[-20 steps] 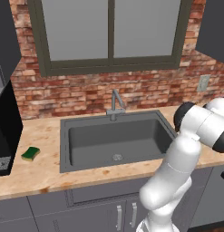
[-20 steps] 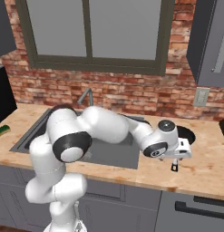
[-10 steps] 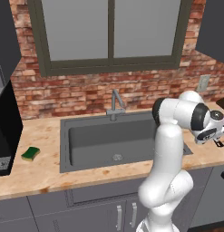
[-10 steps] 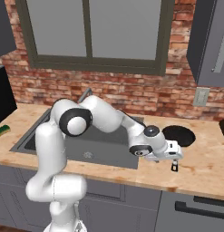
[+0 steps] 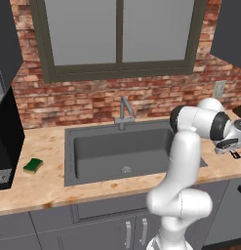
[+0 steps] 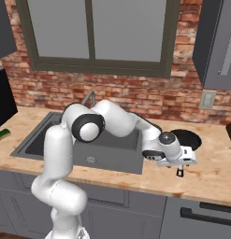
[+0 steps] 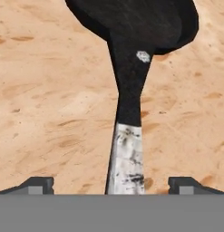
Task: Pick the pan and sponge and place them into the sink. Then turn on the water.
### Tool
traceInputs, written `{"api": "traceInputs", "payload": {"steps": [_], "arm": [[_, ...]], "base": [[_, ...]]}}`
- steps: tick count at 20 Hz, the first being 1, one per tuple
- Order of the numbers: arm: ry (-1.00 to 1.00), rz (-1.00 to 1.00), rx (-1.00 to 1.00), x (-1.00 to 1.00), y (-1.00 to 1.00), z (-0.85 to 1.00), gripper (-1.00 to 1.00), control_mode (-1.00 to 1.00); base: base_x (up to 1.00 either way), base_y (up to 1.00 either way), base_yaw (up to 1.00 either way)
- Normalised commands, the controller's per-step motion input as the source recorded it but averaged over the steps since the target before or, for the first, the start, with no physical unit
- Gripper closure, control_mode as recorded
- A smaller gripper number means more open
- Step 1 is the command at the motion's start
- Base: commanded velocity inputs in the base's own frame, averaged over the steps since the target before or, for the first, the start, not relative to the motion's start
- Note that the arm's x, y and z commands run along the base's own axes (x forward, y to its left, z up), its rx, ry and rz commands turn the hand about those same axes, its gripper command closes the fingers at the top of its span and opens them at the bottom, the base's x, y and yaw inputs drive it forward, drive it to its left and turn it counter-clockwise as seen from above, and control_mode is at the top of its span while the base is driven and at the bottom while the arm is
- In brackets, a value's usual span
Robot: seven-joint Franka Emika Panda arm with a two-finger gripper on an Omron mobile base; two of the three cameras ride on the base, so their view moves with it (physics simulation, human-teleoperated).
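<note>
Lying on the counter right of the sink, the pan points its pale-tipped handle down the hand view's centre. Gripper hangs over it w/ jaws wide apart, straddling the handle, prob. lined up to grab. Sponge sits mid-left in left base view, untouched.

The left base view looks forward and down from behind the arm's left side, taking in the sink, the window and the counter left of the basin. The right base view faces the same wall from the arm's right — sink at its left, the counter right of it nearer. Both share the sink and brick wall. The hand view sits very close above the counter — looking straight down along the pan handle.
</note>
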Motion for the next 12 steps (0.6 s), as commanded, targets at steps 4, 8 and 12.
{"api": "traceInputs", "payload": {"steps": [4,8,12], "arm": [[0.00,0.00,0.00,0.19,-0.33,-0.02,-1.00,-1.00],[0.00,0.00,0.00,0.18,-0.28,-0.09,-1.00,-1.00],[0.00,0.00,0.01,0.21,-0.19,-0.26,1.00,-1.00]], "base": [[0.00,0.00,0.00],[0.00,0.00,0.00],[0.00,0.00,0.00]]}}
